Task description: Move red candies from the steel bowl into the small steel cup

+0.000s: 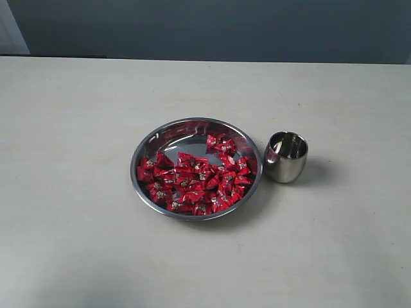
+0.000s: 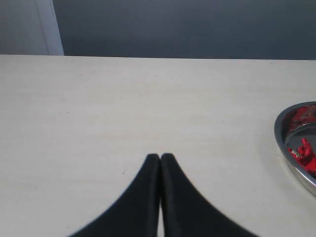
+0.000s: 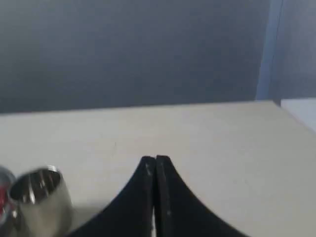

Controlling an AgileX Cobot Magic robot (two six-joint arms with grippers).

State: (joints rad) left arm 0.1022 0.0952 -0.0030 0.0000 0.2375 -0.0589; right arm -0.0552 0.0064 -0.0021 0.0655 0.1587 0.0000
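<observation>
Closest to the lenses, black fingers (image 2: 143,197): left gripper (image 2: 160,157) shut, tips pressed flat together with nothing between; right gripper (image 3: 155,159) the same, closed and empty. Both hanging over bare table (image 1: 77,128), touching neither steel nor sweets. Farther out, bowl (image 1: 192,120) at mid-table, wide and shallow, with cup (image 1: 286,160) just beside its rim on the right-arm side, upright, mouth up; touching or barely apart, impossible to tell. Candies (image 1: 192,179) all in the bowl, heaped across its near half and up the right side, far-left part bare steel. No red visible inside the cup, none on the table, none in either grip. Judged from that: task at its very start, nothing moved yet, every piece left to carry. Likely first need: parting one pair of fingers, then reaching down into the pile; right gripper nearer the cup, so perhaps the handier one. As for the views: exterior alone giving the full layout, whole pile, bowl and cup together, yet showing no arm at all. Left wrist view alone proving that gripper's closure, plus a sliver of bowl rim with a few red wrappers partly in view; no cup there. Right wrist view alone proving the other closure, with the cup close by and blurred, a trace of bowl rim and red beside it; cup's bottom hidden from that angle, so emptiness resting on the exterior view only.
</observation>
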